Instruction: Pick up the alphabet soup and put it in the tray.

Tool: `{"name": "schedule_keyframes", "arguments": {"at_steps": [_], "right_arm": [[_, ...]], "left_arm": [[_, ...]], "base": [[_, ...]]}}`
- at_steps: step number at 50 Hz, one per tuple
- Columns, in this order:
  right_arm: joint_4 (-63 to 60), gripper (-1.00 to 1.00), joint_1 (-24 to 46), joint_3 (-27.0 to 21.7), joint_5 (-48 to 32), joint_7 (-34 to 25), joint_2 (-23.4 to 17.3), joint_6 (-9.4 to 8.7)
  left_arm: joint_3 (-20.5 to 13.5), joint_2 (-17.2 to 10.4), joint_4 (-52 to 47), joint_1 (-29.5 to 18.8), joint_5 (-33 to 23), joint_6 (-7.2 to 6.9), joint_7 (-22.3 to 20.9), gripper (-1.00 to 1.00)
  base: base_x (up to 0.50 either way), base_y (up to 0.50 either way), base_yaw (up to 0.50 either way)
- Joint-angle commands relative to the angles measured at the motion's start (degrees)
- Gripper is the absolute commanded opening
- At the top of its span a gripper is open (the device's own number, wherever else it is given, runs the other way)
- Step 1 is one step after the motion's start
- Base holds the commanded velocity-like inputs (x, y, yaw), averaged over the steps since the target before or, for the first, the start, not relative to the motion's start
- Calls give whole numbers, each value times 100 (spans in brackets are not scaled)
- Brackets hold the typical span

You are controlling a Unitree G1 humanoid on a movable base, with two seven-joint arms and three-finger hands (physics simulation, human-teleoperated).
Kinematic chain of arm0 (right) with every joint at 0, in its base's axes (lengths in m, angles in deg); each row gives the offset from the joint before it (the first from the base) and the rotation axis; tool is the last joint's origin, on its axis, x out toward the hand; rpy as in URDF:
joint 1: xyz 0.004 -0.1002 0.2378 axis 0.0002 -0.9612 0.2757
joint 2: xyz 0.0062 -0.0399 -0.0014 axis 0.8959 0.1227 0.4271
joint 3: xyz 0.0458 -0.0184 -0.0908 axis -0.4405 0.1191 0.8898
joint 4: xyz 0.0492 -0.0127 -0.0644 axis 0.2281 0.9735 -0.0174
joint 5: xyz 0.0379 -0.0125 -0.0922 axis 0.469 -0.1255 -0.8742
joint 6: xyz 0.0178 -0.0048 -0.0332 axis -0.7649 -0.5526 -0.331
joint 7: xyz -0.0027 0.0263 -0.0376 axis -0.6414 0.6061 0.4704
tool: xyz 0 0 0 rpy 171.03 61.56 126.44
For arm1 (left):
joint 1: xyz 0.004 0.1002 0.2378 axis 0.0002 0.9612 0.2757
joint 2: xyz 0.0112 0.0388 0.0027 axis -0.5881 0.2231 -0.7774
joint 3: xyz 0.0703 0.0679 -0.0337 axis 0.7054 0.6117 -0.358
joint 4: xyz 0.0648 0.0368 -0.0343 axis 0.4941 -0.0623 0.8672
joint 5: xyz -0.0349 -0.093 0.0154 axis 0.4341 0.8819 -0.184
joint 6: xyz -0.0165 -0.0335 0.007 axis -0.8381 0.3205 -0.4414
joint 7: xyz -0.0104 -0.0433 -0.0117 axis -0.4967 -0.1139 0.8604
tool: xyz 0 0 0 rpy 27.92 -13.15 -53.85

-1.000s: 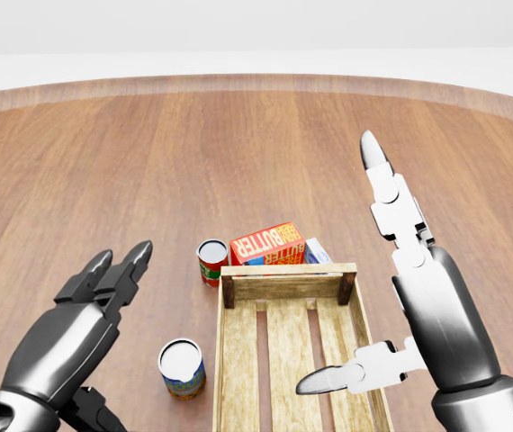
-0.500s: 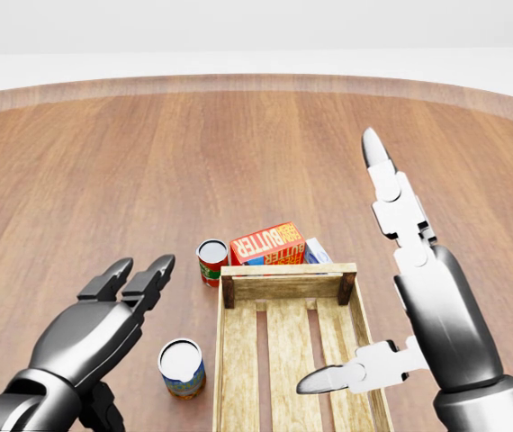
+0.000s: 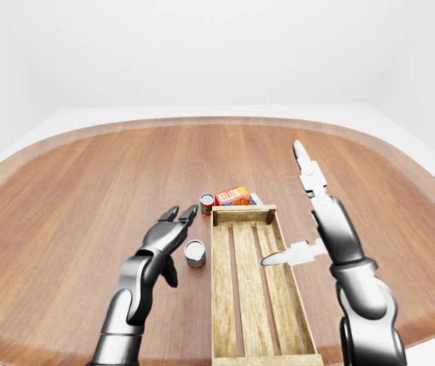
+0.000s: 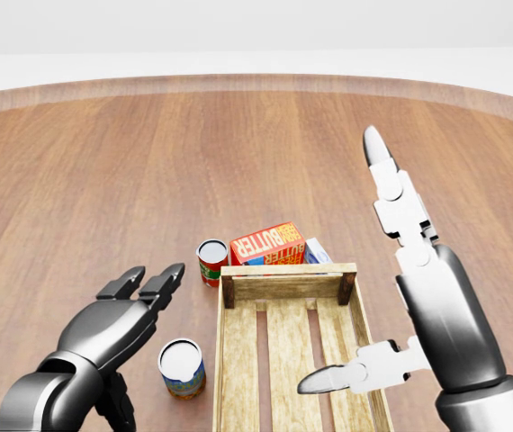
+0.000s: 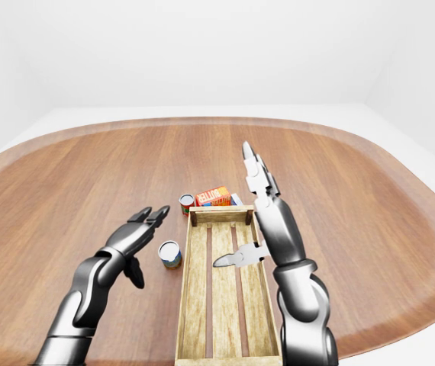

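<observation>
The left hand hovers with fingers spread, palm down, just above and left of the alphabet soup, which stands upright on the table beside the tray's left wall. The right hand is raised over the tray's right side, fingers splayed wide and holding nothing.

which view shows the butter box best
The head view: the butter box is largest there and its lettering is readable, lying just above the wooden tray. The left-eye and right-eye views show it whole too, but as a small orange block with blurred lettering.
</observation>
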Motion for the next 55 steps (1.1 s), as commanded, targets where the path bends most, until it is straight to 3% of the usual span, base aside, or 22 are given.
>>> {"name": "schedule_keyframes", "arguments": {"at_steps": [1, 55], "right_arm": [[-10, 100, 0, -11, 4, -13, -3, 0], [-134, 100, 59, -57, 6, -66, -9, 0]], "left_arm": [[139, 37, 586, -342, -34, 0, 124, 100], [466, 185, 2933, -1103, 23, 0, 1116, 100]], "base": [[0, 0, 0], [0, 0, 0]]}}
